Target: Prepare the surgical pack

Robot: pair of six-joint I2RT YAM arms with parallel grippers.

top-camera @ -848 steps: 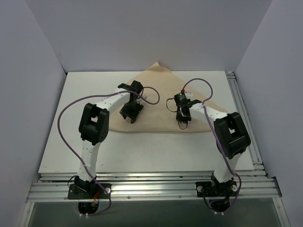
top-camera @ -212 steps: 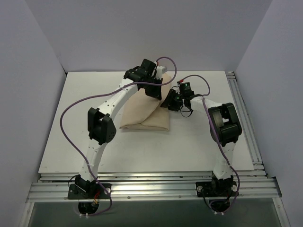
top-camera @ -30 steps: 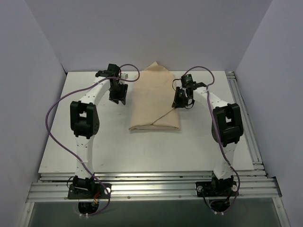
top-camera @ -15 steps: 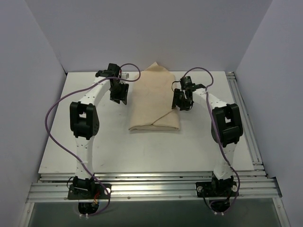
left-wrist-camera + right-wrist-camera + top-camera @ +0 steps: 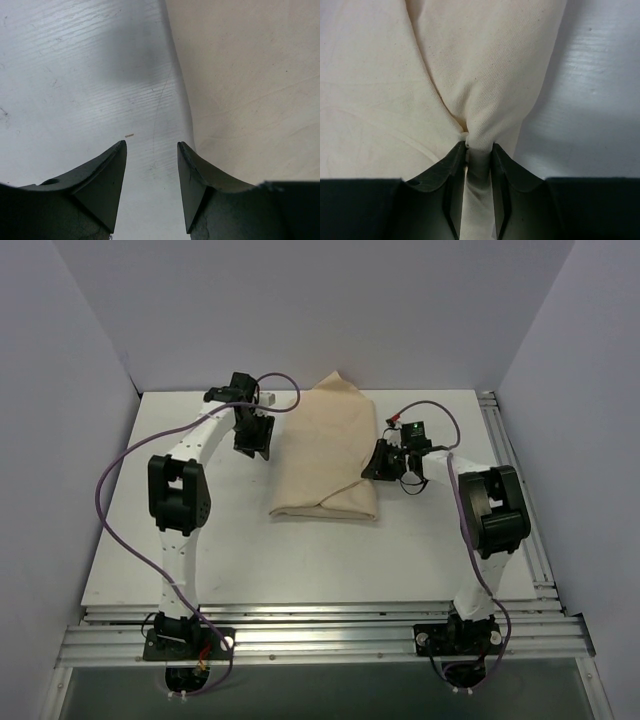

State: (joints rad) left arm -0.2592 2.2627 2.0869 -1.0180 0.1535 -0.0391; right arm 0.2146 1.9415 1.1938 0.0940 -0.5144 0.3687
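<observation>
White counter (image 5: 130, 540): right tool (image 5: 479, 146) clamps an edge fold of the cloth bundle (image 5: 325, 455); left tool (image 5: 151, 150) partly open, empty, just beside it.

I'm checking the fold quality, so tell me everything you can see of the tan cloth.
The tan cloth is a plain woven beige sheet folded into a roughly rectangular bundle, pointed at its far end, with a diagonal flap edge near the front. It lies on the white table. Its right edge is gathered into a raised pleat pinched by the right gripper. The left gripper hangs open beside its left edge, apparently not touching. Any contents are hidden.
</observation>
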